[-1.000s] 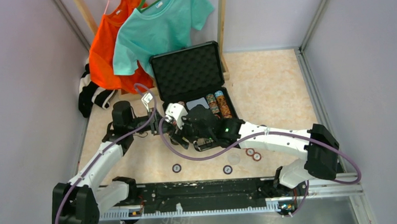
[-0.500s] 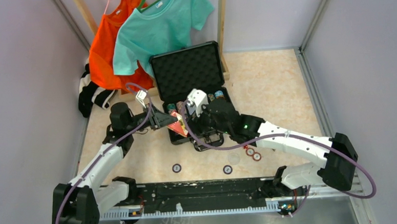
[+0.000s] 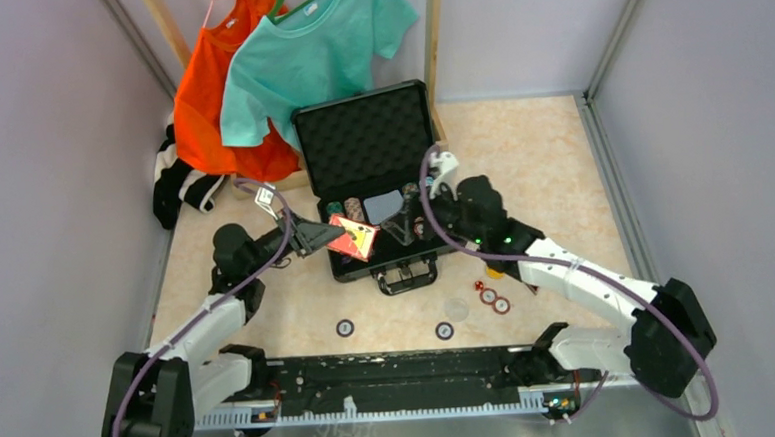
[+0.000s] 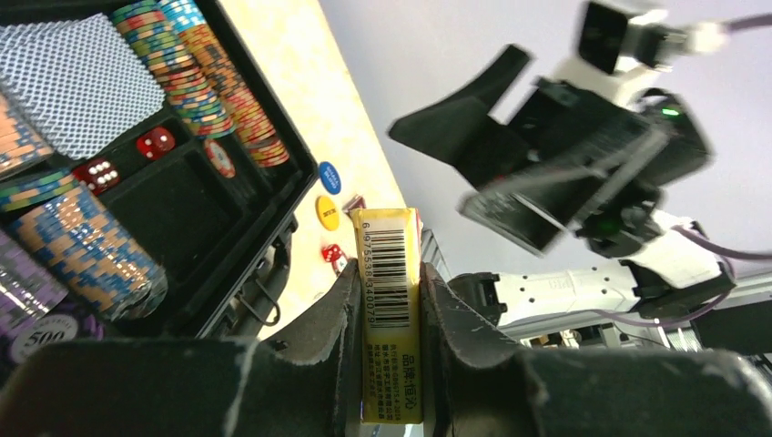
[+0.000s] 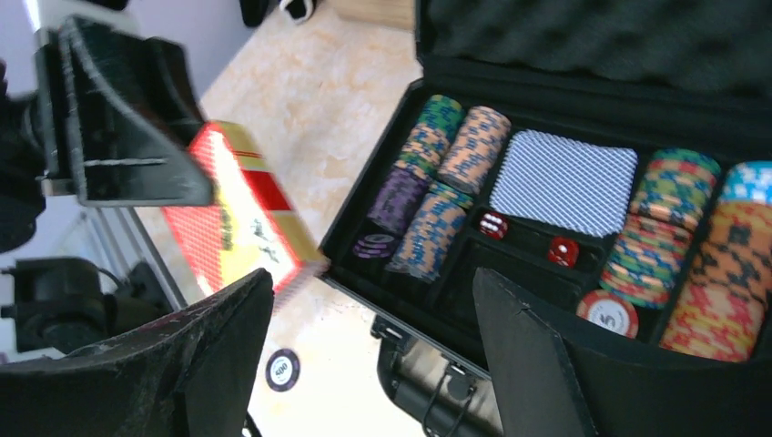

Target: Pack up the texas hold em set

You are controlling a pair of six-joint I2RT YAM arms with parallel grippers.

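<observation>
The left tool [image 3: 316, 236] is clamped on the red-orange card box [image 3: 355, 238], held tilted just over the briefcase's [image 3: 364, 140] near-left rim. The tray lies to its right, so the right arm is nearer. The right tool [image 3: 406, 215] hangs above the poker chips [image 5: 437, 182] with its jaws wide apart, holding nothing.

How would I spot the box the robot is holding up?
Find the big open black case. At its near left corner, the left arm's fingers pinch a flat box in the air. It is red and yellow with a barcode, unlike the round chips in the case.
</observation>
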